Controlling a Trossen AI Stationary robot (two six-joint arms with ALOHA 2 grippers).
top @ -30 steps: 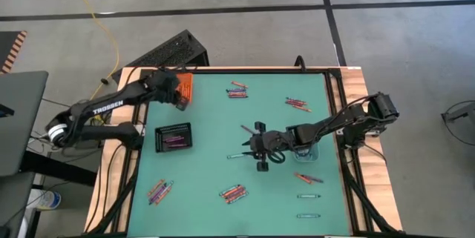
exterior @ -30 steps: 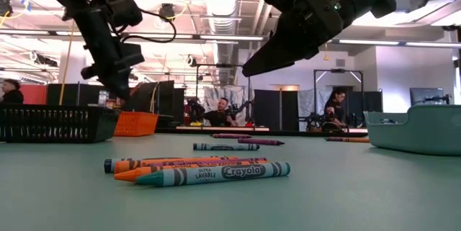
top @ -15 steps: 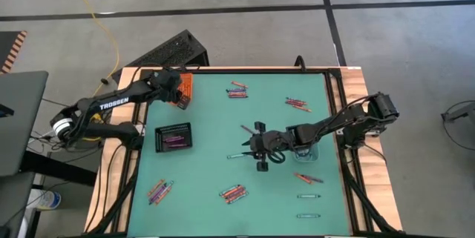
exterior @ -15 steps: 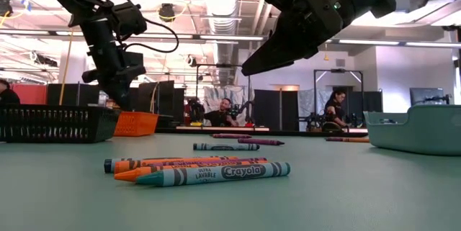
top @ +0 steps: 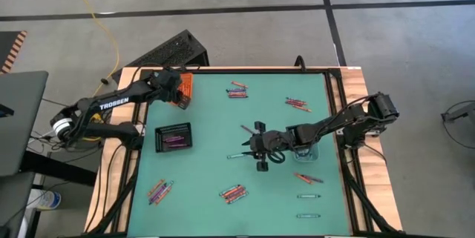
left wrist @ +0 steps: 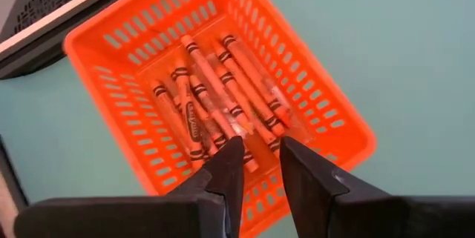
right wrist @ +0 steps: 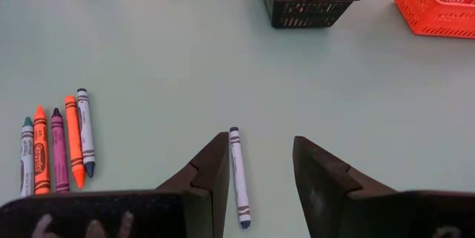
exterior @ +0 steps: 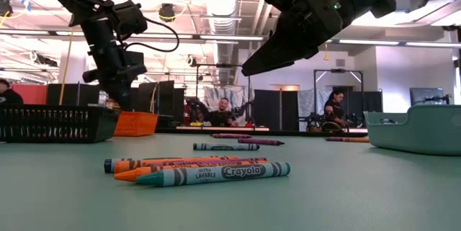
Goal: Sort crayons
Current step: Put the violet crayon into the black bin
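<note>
Left wrist view is showing the left gripper [left wrist: 258, 165] hovering, fingers parted and empty, over the orange tray [left wrist: 111, 41] of crayons [left wrist: 215, 97]; the right gripper [right wrist: 260, 165] is hanging open, holding nothing, above a blue crayon [right wrist: 238, 175].

Orange tray [top: 185, 88]: partly hidden beneath left gripper [top: 179, 101].
Clear tray [exterior: 418, 129]: cut off at picture's edge.
Crayon labels, high view: too small to read.
</note>
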